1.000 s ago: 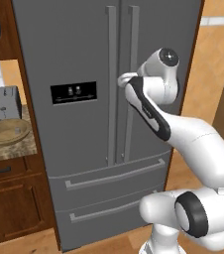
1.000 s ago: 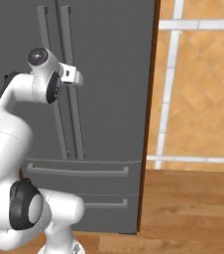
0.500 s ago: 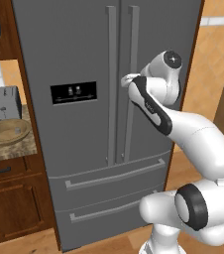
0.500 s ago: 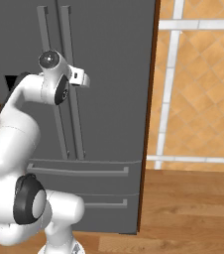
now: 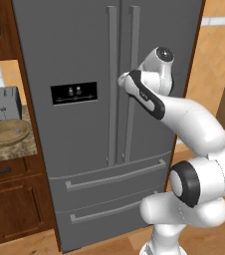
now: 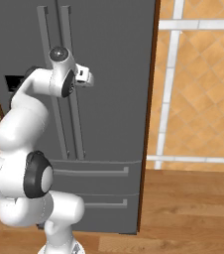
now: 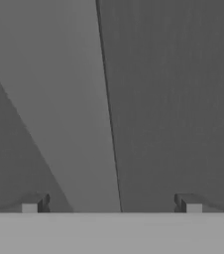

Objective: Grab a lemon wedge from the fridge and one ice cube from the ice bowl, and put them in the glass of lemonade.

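The tall grey fridge (image 5: 74, 50) (image 6: 114, 49) stands with both doors shut. My arm reaches up to its right door's long vertical handle (image 5: 131, 129) (image 6: 77, 124) at about mid-height. In the hand view the gripper (image 7: 111, 203) is open, its fingertips (image 7: 34, 203) far apart on either side of the pale handle bar (image 7: 69, 99), close against the door. The tan-brown ice bowl (image 5: 7, 132) rests on the counter left of the fridge. The lemon wedge is hidden behind the shut doors, and the glass of lemonade is out of view.
A steel toaster (image 5: 4, 102) stands behind the bowl on the granite counter (image 5: 15, 152), above wooden cabinets (image 5: 15, 204). A black dispenser panel (image 5: 73, 92) is on the left door, two drawers (image 5: 109, 179) below. A tiled wall (image 6: 203, 99) and wood floor (image 6: 193, 208) lie to the right.
The hand has edged a little closer to the right door handle while the elbow shifted slightly. The fridge doors stay shut.
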Robot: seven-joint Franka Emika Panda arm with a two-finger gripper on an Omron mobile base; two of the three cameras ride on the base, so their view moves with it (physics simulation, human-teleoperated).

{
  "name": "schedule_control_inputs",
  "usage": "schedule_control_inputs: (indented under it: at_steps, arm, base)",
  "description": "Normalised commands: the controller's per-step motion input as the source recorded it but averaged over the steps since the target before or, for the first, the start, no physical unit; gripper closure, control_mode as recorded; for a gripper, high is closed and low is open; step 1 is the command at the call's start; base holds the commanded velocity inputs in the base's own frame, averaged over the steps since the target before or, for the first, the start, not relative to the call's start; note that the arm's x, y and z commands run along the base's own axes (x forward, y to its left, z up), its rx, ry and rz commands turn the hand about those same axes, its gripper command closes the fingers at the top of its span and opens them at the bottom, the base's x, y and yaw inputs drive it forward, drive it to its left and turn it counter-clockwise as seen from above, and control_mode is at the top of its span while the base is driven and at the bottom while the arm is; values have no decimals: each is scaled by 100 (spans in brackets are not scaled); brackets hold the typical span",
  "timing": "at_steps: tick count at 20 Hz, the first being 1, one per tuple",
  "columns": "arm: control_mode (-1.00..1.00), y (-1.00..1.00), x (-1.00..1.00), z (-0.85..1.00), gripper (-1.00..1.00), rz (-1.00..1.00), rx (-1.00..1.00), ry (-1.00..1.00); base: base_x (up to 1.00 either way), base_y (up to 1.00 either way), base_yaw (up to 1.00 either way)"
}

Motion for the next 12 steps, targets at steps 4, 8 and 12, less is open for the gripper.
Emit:
schedule_control_inputs:
  at_steps: [4, 8, 12]
  arm:
    - [-100, 17, 38, -38, -100, 0, 0, -6]
    - [-100, 29, 35, -18, -100, 0, 0, -2]
    - [-100, 18, 9, 0, 100, 0, 0, 4]
  base:
    - [0, 0, 0]
    - [0, 0, 0]
    - [0, 0, 0]
